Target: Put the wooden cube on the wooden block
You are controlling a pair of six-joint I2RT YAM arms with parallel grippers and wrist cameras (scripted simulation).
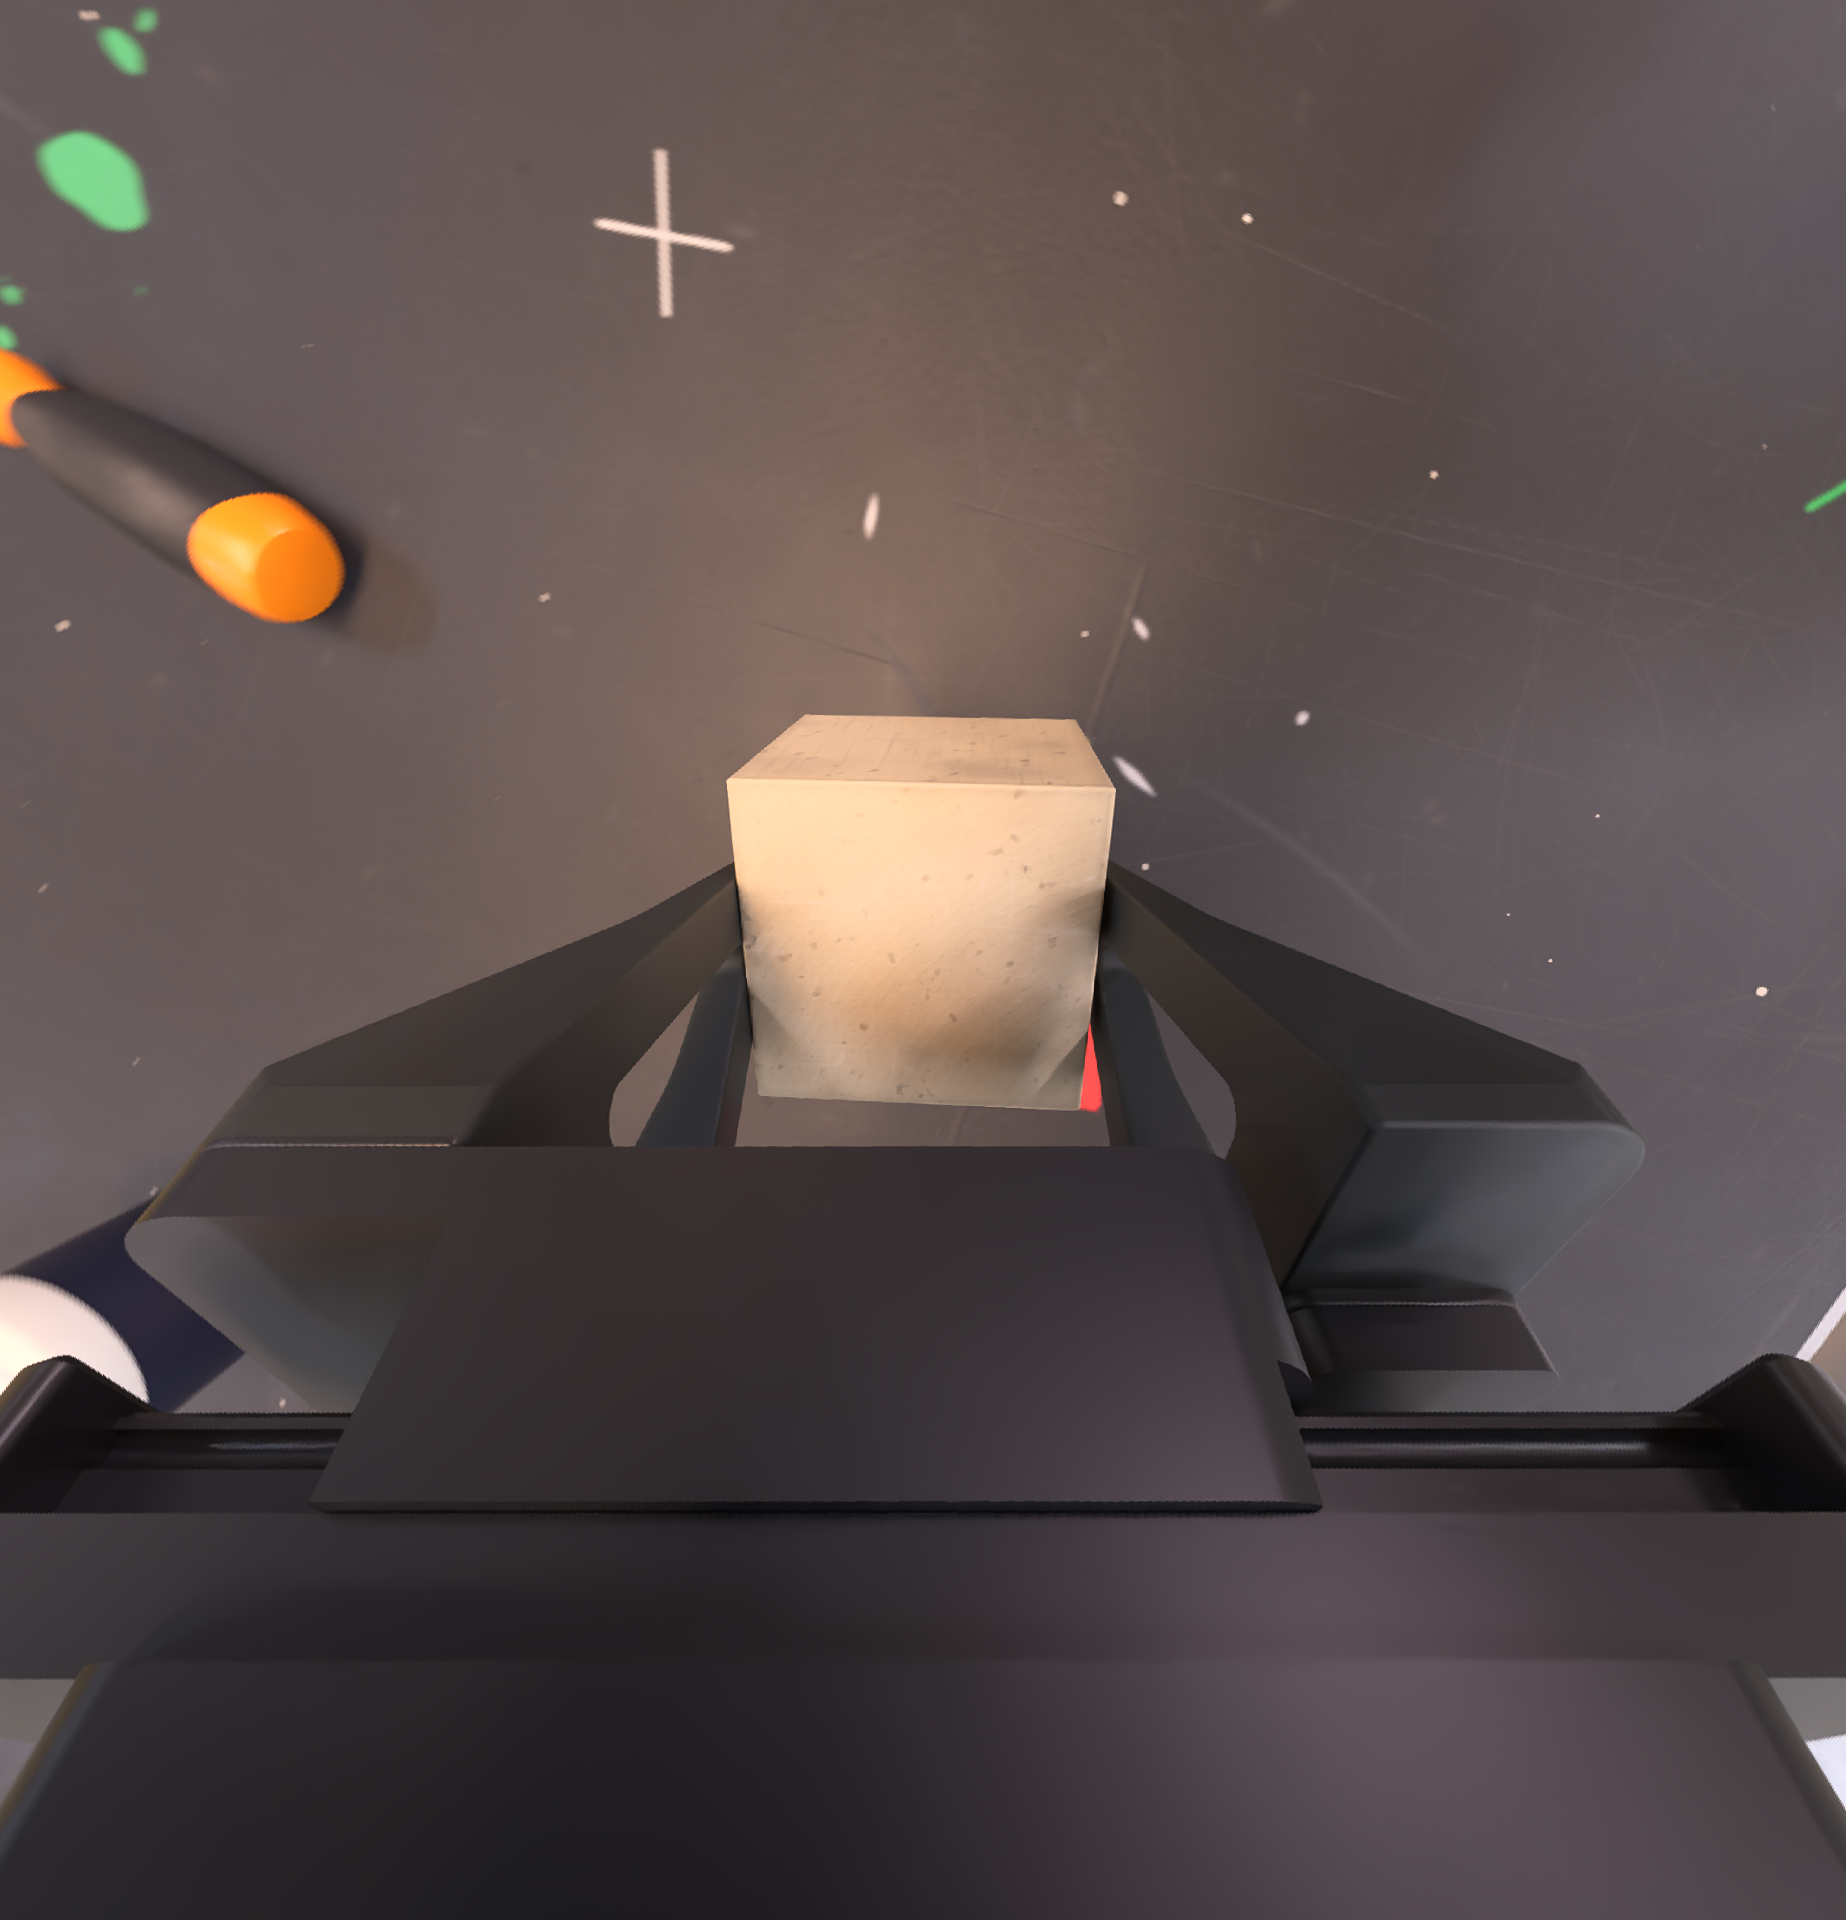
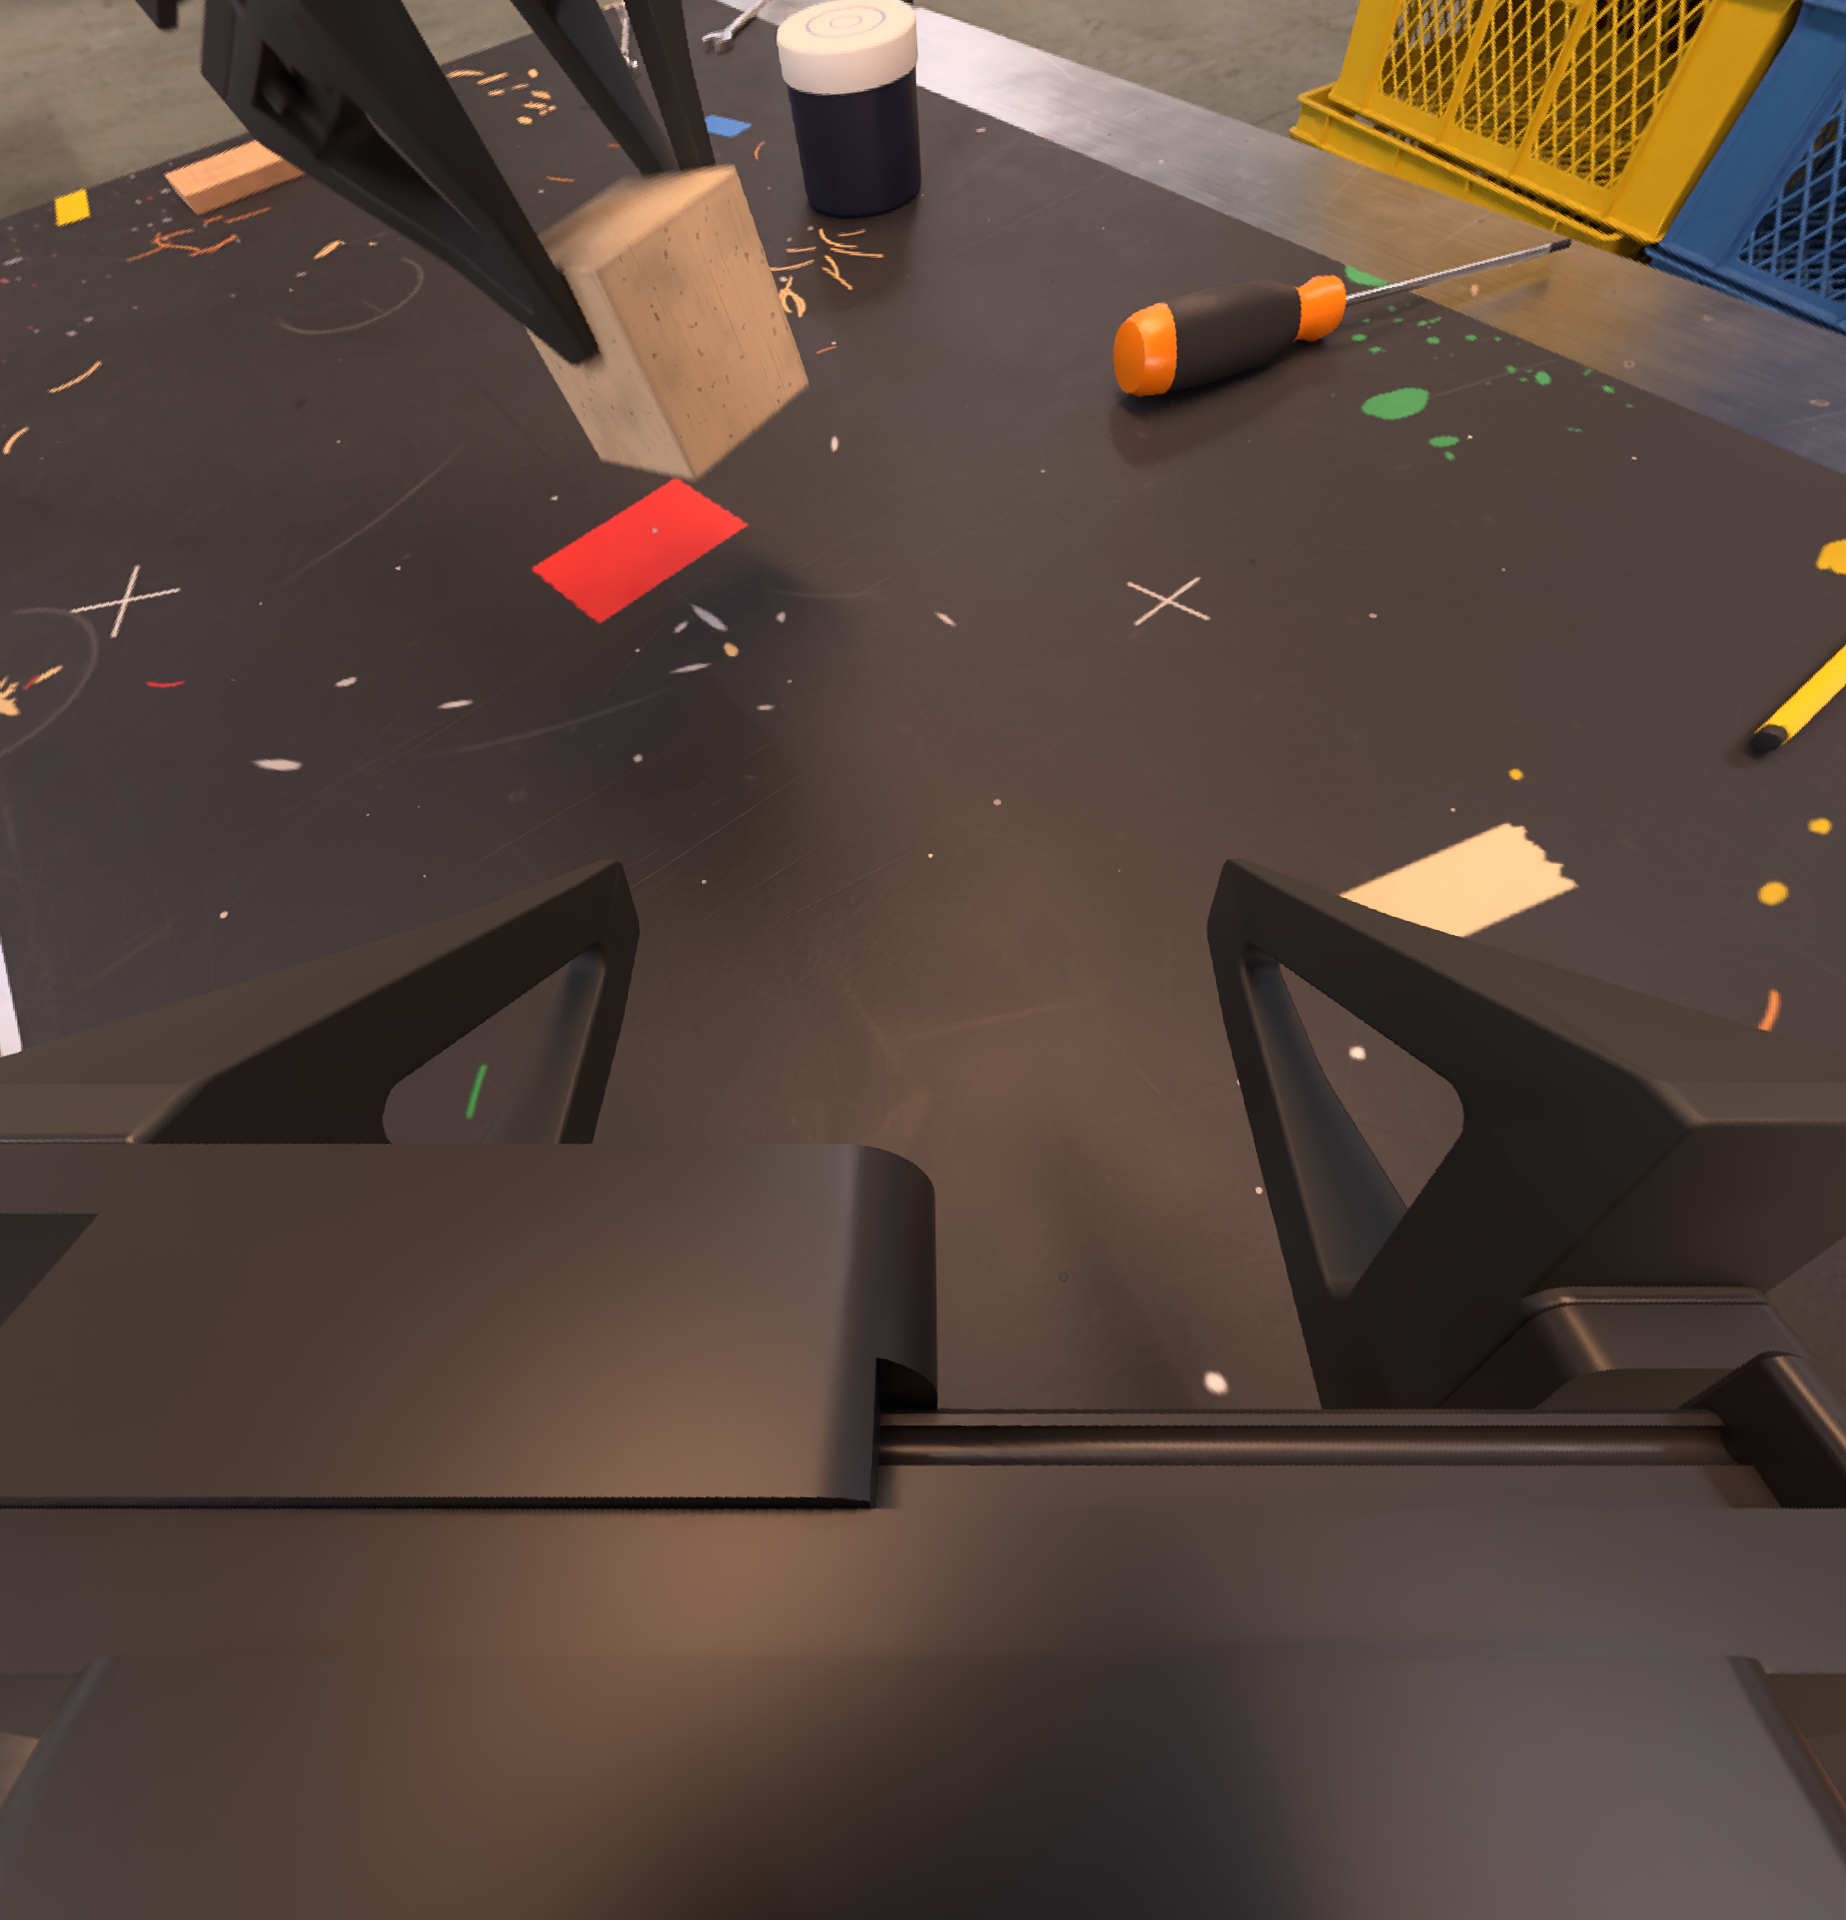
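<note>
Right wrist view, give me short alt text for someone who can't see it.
The left gripper holds a wooden cube above a red patch on the dark table. The open right gripper is empty; a screwdriver lies beyond.

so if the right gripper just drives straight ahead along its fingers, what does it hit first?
Probably nothing but the bare table. The right gripper is open and empty, aimed at clear tabletop. The red patch and the wooden cube held above it lie further on and left of that line, though depth is unclear.

My left wrist camera looks steeply down, close over the wooden cube (image 1: 919, 914); my right looks across the table (image 2: 1002, 727) from farther off; both share cube and screwdriver (image 1: 171, 488).
</note>
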